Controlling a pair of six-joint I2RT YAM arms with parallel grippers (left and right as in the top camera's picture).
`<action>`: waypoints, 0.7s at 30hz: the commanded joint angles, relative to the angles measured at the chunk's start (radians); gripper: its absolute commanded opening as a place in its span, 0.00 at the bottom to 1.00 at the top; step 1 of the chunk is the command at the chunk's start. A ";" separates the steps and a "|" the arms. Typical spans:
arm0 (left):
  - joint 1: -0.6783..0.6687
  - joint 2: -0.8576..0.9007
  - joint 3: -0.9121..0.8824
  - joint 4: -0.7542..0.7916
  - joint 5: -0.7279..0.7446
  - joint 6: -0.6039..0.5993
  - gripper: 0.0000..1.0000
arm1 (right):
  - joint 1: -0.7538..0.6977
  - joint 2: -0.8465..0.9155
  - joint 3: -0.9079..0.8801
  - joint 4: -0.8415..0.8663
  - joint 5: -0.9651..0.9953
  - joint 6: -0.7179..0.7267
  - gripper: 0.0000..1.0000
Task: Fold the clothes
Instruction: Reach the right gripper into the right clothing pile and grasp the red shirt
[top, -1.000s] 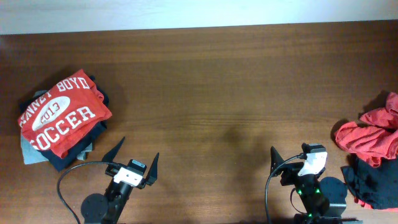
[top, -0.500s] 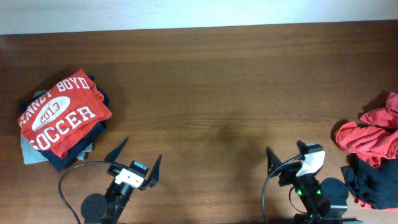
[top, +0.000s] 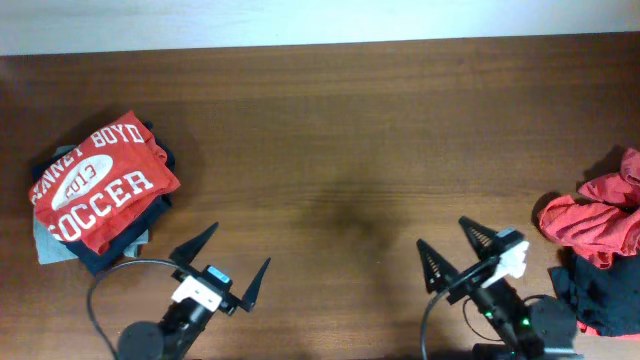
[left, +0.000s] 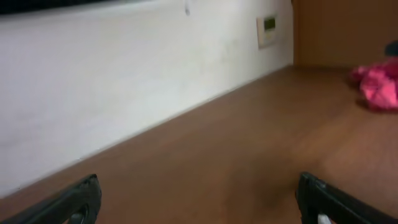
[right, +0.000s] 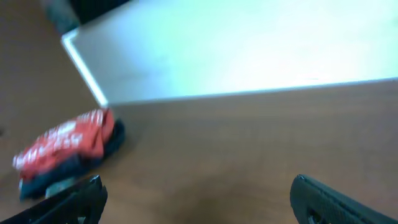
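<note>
Right edge cuts off the crumpled pile; both wrist views blurry.
Folded stack sits left on table; left gripper and right gripper jaws spread wide, holding nothing.

Picture soft, blurred throughout. Brown wooden table fills the lower half. White wall rises behind its far edge.

Right gripper: two dark fingertips poke in at the bottom corners, spread wide, only bare wood between them.

Pile of clothes sits at left on the table, well apart from the tips, near the foot of the wall. Red tee on top, with white print unreadable in the blur. Dark piece under it, showing at the right side. Pale grey piece peeks out at the bottom.

Dark blurred shape at upper left; cannot tell what.
</note>
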 joint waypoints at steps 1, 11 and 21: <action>-0.005 0.078 0.183 -0.066 -0.114 -0.050 0.99 | -0.006 0.086 0.148 -0.007 0.150 0.071 0.99; -0.005 0.692 0.660 -0.308 -0.192 -0.020 0.99 | -0.012 0.756 0.655 -0.372 0.423 -0.053 0.99; -0.005 1.196 1.066 -0.666 -0.188 0.051 0.99 | -0.065 1.278 1.112 -0.757 0.352 -0.116 0.99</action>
